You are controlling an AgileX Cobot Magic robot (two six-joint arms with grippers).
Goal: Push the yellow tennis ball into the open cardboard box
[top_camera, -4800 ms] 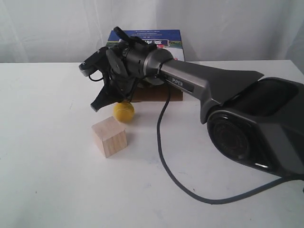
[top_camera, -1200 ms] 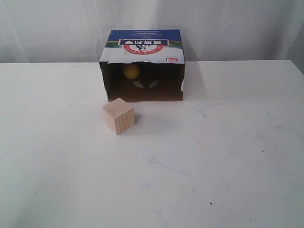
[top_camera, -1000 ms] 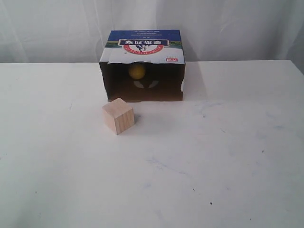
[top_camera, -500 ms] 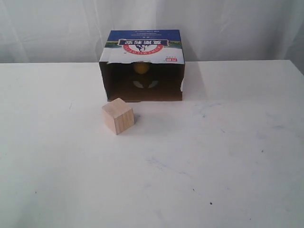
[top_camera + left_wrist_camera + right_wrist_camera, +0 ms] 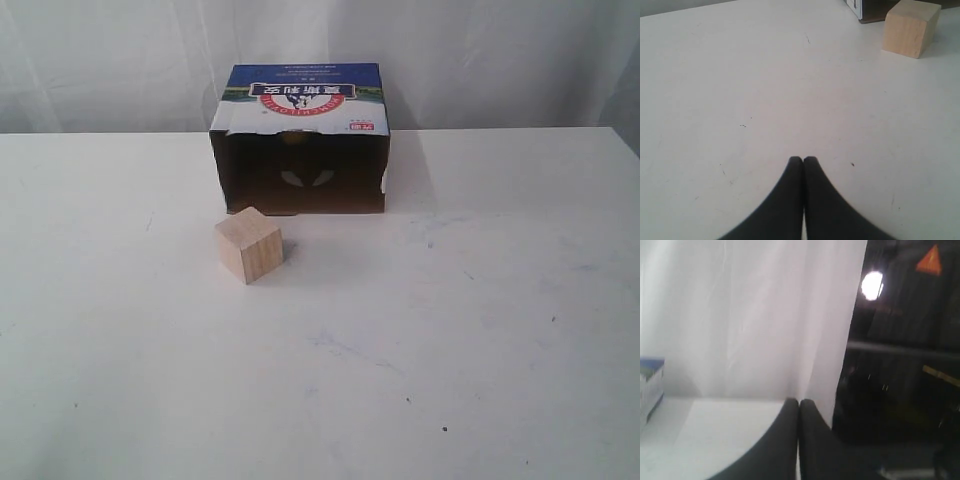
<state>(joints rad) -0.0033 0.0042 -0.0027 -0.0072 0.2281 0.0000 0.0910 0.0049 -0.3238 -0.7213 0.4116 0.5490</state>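
Two pincers, both pressed together, holding nothing: my left gripper [image 5: 803,160] over the table's [image 5: 450,380] near part, my right gripper [image 5: 799,402] by the table's edge. Ahead of the left one: wooden cube [image 5: 249,244], then the open cardboard box [image 5: 300,92] at the far edge, mouth facing me; I judge that arm nearer. Yellow tennis ball [image 5: 293,137]: a dim yellowish patch deep inside, under the top flap; seam unreadable.
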